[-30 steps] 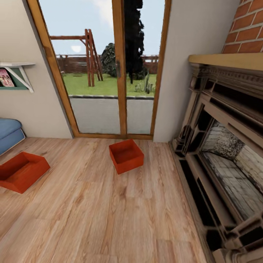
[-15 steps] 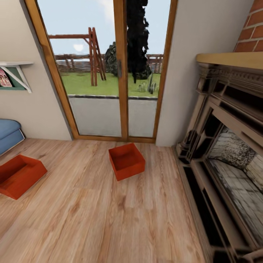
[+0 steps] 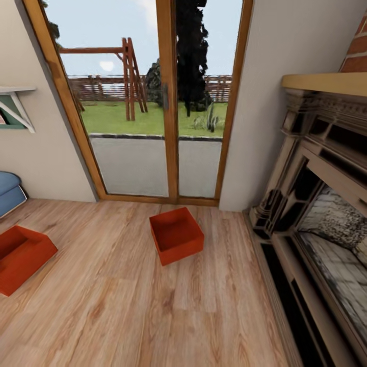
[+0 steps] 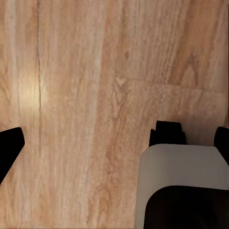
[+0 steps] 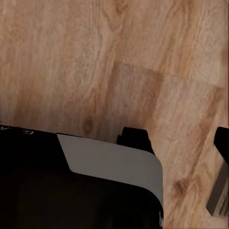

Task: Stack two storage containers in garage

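Fingers: in the left wrist view, dark finger tips point(image 4: 165, 132) show past the white gripper housing point(image 4: 181, 167), with nothing between them, only floor beyond; how far apart they stand I cannot tell. In the right wrist view, one dark finger point(image 5: 136, 138) shows above the black-and-white housing point(image 5: 109, 164); no object near it, spread likewise cannot be told. Both wrist cameras look down on plank flooring.

Head view, largest first:
- Light wood-plank floor point(image 3: 127, 306) covers the lower half of the scene.
- Wood-framed glass double doors point(image 3: 168, 102) stand in the far wall, shut, with lawn, a wooden swing frame and a dark tree seen through them.
- Beige wall point(image 3: 285, 51) runs to the right of the doors.
- Ornate dark-wood fireplace surround point(image 3: 316, 193) with pale mantel shelf lines the right side; a stone-lined firebox is inside, red brick above.
- First orange-red open-top rectangular storage container point(image 3: 176, 235) sits on the planks just in front of the doors, near the middle, turned slightly askew, empty.
- Second orange-red storage container point(image 3: 20, 255) sits on the planks at the left edge, partly cut off, well apart from the first.
- Blue sofa corner point(image 3: 9, 191) is beyond the second container, against the wall.
- Small white-bracketed green wall shelf point(image 3: 15, 109) is above the sofa.
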Robot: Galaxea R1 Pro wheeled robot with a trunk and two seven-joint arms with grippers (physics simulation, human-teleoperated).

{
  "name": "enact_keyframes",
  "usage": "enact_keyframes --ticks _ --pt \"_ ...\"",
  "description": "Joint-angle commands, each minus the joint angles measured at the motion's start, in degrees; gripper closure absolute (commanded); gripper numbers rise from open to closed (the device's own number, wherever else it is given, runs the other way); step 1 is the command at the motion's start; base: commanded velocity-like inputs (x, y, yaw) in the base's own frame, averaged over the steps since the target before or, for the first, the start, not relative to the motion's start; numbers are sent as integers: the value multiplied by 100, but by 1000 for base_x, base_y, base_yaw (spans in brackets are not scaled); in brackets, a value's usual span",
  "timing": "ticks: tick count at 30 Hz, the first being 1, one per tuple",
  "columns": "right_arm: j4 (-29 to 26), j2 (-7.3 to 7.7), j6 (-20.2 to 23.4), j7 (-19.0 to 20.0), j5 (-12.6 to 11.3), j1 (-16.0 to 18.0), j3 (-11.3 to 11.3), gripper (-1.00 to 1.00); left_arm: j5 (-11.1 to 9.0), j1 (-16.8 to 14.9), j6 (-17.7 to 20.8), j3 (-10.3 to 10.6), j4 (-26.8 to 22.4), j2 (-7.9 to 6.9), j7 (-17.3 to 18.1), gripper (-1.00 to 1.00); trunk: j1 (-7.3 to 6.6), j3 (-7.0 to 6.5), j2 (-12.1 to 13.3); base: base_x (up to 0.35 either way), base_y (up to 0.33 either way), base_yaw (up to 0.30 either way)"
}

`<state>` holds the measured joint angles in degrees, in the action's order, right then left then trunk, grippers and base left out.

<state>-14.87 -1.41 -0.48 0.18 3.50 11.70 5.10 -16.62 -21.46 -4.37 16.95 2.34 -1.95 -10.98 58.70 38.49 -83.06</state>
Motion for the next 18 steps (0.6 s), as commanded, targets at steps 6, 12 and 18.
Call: enact_keyframes --ticks 6,12,18 --pt "1 1 -5 0 124 2 9 -100 -52 -8 -37 47 20 6 -1 -100 3 4 -2 340 0 0" --pt "1 1 -5 -1 136 5 9 -100 -52 -8 -37 48 19 10 -1 -100 3 4 -2 340 0 0" --pt "1 1 -5 0 138 5 9 -100 -52 -8 -37 47 19 4 -1 -100 3 4 -2 340 0 0"
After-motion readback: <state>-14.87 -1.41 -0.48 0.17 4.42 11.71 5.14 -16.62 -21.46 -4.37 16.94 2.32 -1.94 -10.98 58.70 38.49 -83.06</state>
